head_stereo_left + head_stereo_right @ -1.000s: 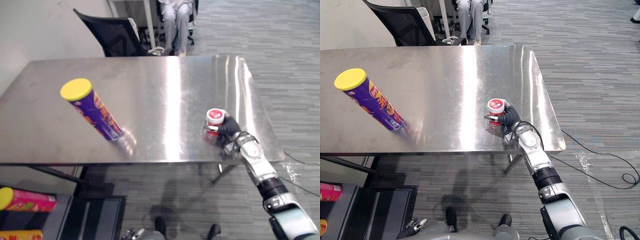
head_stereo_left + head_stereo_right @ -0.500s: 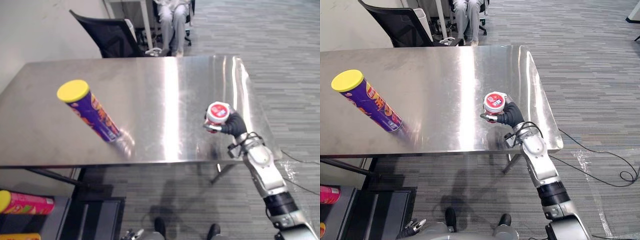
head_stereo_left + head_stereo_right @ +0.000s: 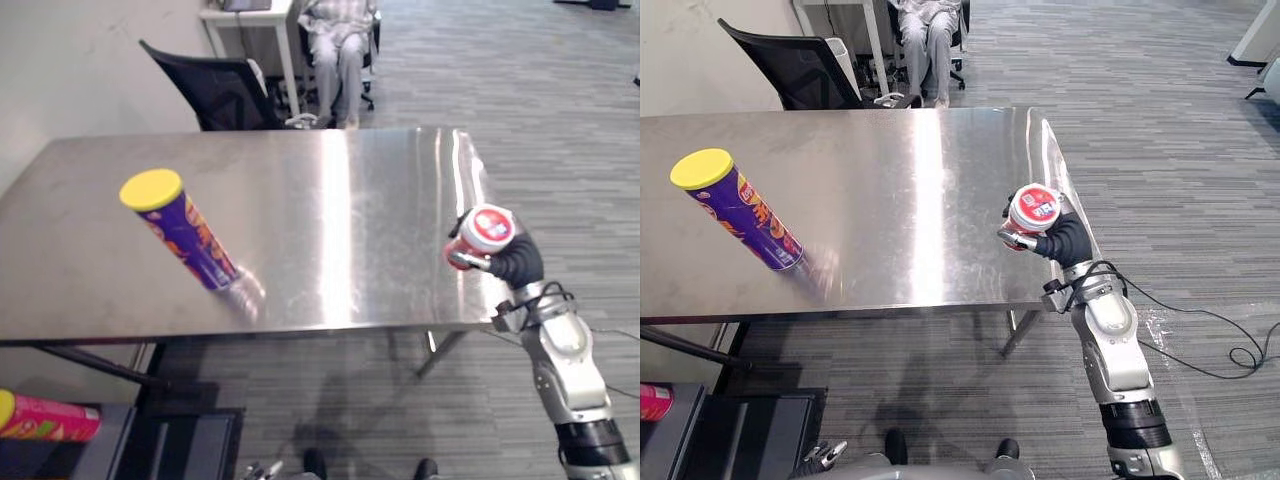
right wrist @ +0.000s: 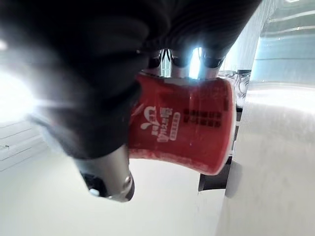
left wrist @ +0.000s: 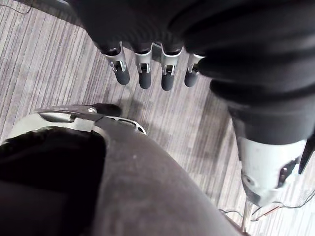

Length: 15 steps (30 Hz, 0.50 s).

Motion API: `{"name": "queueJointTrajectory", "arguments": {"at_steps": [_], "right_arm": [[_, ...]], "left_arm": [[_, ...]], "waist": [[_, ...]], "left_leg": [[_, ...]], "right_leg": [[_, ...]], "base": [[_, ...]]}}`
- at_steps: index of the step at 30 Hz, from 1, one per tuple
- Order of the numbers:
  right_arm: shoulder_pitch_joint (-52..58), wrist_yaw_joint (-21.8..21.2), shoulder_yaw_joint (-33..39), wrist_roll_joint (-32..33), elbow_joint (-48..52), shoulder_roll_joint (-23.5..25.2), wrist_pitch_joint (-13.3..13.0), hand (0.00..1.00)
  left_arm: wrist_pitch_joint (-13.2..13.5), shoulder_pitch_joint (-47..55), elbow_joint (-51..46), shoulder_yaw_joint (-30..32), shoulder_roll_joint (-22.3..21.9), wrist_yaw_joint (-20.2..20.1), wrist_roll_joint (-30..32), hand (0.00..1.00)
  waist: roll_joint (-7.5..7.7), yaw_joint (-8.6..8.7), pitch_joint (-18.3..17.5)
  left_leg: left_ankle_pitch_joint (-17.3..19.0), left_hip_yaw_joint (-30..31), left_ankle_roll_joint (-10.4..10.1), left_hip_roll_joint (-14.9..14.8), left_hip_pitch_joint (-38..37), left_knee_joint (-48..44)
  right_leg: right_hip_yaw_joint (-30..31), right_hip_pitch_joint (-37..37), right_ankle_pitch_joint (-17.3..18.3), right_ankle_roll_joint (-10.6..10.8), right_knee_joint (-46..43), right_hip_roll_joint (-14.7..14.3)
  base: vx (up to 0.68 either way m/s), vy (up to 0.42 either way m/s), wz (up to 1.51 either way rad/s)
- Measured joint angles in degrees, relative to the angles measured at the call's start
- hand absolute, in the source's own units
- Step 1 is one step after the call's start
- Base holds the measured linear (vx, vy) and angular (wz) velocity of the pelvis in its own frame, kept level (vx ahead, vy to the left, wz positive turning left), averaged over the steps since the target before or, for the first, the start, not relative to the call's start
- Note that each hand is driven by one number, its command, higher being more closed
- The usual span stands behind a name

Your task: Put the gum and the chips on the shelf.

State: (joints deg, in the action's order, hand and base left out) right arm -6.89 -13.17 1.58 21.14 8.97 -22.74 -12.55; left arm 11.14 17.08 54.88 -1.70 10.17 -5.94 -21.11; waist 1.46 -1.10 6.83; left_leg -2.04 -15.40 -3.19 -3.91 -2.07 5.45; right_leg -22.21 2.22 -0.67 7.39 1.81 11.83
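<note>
Gum tub (image 3: pixel 1032 207), lid on, is clasped by the curled right hand (image 3: pixel 1065 240) above the worktop (image 3: pixel 900 180), at its 3 o'clock edge. Chips can (image 3: pixel 738 208), yellow-capped, stands at 9 o'clock. Left hand (image 5: pixel 142 73) hangs with its fingers loose.

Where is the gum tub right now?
In both eye views the gum tub is gripped in the right hand, raised by the right edge of the table, far from the chips can.
</note>
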Motion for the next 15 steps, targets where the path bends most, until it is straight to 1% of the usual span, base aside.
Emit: {"name": "queueJointTrajectory", "arguments": {"at_steps": [6, 11, 15], "right_arm": [[3.98, 0.01, 0.72, 0.31, 0.04, 0.00, -0.03, 1.00], [6.14, 0.38, 1.24, 0.37, -0.13, 0.02, -0.03, 1.00], [7.13, 1.78, 2.36, 1.40, -0.84, 0.18, -0.07, 1.00]], "left_arm": [[-0.02, 1.15, 0.09, -0.02, -0.12, 0.60, 0.00, 0.00], [-0.06, 1.11, 0.79, -0.08, -0.44, 0.68, -0.10, 0.00], [-0.10, 1.05, 1.10, -0.09, -0.51, 0.67, -0.10, 0.00]], "waist": [[-0.04, 0.80, -2.38], [-0.24, 0.91, -2.72], [-0.32, 0.86, -2.75]], "left_leg": [[-0.01, 0.07, 0.01, 0.02, -0.30, 0.01], [-0.09, 1.05, 0.09, 0.21, -1.06, 0.01], [-0.38, 2.28, 0.25, 0.46, -1.01, 0.02]], "right_leg": [[-0.02, 0.27, 0.00, 0.00, -0.02, 0.02], [-1.02, 1.48, 0.28, -0.03, -0.53, 0.29], [-2.11, 1.96, 0.64, -0.05, -1.14, 0.65]], "base": [[0.00, 0.000, 0.00], [-0.01, 0.003, 0.09], [-0.02, 0.011, 0.15]]}}
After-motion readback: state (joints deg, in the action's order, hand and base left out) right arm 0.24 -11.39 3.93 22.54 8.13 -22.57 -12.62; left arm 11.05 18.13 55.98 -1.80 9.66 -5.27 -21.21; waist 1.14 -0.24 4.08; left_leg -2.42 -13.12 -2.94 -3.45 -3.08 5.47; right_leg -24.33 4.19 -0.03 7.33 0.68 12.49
